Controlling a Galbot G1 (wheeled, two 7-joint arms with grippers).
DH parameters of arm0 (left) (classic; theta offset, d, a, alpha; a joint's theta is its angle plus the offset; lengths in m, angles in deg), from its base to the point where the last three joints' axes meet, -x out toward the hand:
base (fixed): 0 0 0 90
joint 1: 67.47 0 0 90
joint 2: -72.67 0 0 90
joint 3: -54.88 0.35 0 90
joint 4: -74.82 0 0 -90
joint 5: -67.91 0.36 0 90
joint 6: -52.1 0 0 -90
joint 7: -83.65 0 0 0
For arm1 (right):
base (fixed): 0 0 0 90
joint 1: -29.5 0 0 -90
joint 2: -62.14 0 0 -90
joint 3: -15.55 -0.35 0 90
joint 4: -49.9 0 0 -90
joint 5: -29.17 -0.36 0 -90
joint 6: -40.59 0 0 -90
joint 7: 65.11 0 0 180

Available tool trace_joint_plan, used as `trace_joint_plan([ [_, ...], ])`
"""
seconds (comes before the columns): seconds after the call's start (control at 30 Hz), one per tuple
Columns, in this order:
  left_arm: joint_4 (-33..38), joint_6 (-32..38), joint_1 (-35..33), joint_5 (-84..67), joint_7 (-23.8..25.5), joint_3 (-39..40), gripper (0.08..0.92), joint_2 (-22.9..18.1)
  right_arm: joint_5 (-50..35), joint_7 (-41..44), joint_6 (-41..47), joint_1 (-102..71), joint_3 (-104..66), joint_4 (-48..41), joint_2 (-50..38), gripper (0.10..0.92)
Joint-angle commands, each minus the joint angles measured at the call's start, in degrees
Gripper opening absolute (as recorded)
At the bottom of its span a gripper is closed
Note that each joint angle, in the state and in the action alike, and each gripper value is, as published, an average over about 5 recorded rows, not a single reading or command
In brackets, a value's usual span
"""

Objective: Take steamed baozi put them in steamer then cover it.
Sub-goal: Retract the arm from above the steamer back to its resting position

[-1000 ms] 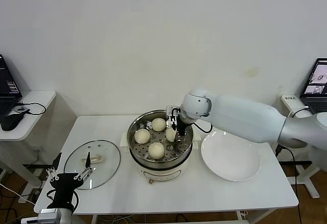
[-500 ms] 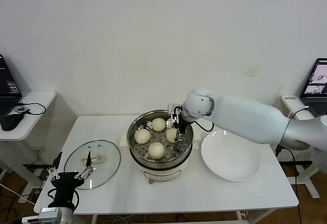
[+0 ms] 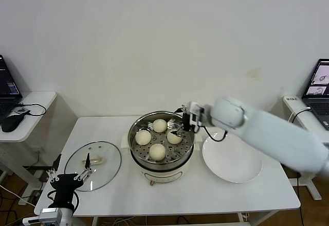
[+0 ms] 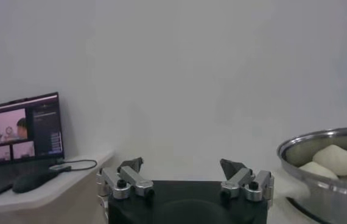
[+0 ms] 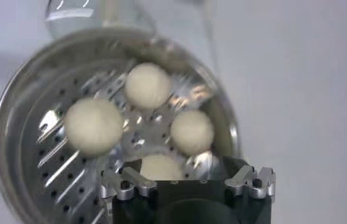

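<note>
The steamer point(image 3: 154, 170) stands mid-table with its shiny pot open. Several baozi lie on its perforated tray, among them a far one point(image 3: 160, 125), a left one point(image 3: 143, 137) and a right one point(image 3: 174, 137). My right gripper point(image 3: 181, 126) hangs open and empty just above the pot's right rim. Its wrist view looks down on the pot point(image 5: 21, 115), the baozi point(image 5: 94, 125) and my right gripper point(image 5: 189, 178). The glass cover point(image 3: 92, 158) lies flat on the table, left of the steamer. My left gripper point(image 3: 67, 177) is parked open above the table's front left corner.
A flat white plate point(image 3: 231, 156) sits right of the steamer, under my right arm. A side table with a laptop and mouse point(image 3: 10, 123) stands at far left. The left wrist view shows its open gripper point(image 4: 181, 167) and the pot's rim point(image 4: 319, 139).
My right gripper has lifted off the right baozi to above the pot's rim. The baozi stays on the tray. The left arm has barely moved.
</note>
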Motion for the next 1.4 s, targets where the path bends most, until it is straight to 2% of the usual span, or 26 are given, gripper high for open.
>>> trace_joint_plan([
  [0.03, -4.57, 0.12, 0.74, 2.1, -0.23, 0.27, 0.823, 0.05, 6.05, -19.28, -22.21, -46.42, -42.14, 8.67, -2.66, 0.823],
  [0.2, -11.07, 0.01, 2.89, 14.23, -0.12, 0.85, 0.823, 0.9, 14.2, -16.5, -32.28, -63.73, -62.57, 7.87, 9.24, 0.822],
  [0.33, -17.72, 3.07, 5.12, 36.65, 0.96, -1.43, 0.823, 2.49, 16.98, -15.47, -36.23, -71.21, -73.1, 8.9, 17.62, 0.823],
  [0.47, -23.29, 8.41, 5.26, 64.2, 1.62, -6.05, 0.823, 4.4, 16.93, -15.93, -37.45, -75.3, -80.75, 10.7, 22.39, 0.823],
  [0.63, -26.42, 11.32, 3.92, 82.3, 0.5, -8.33, 0.823, 5.85, 16.2, -16.82, -38.0, -78.28, -85.85, 12.15, 24.3, 0.823],
  [0.9, -30.87, 12.62, 8.69, 87.41, 1.18, -4.61, 0.823, 6.13, 13.67, -17.81, -38.1, -81.21, -90.34, 13.87, 25.18, 0.823],
  [1.4, -40.64, 13.39, 22.82, 84.16, 4.27, -0.59, 0.823, 7.95, 12.23, -17.83, -37.53, -85.51, -92.82, 17.44, 27.03, 0.822],
])
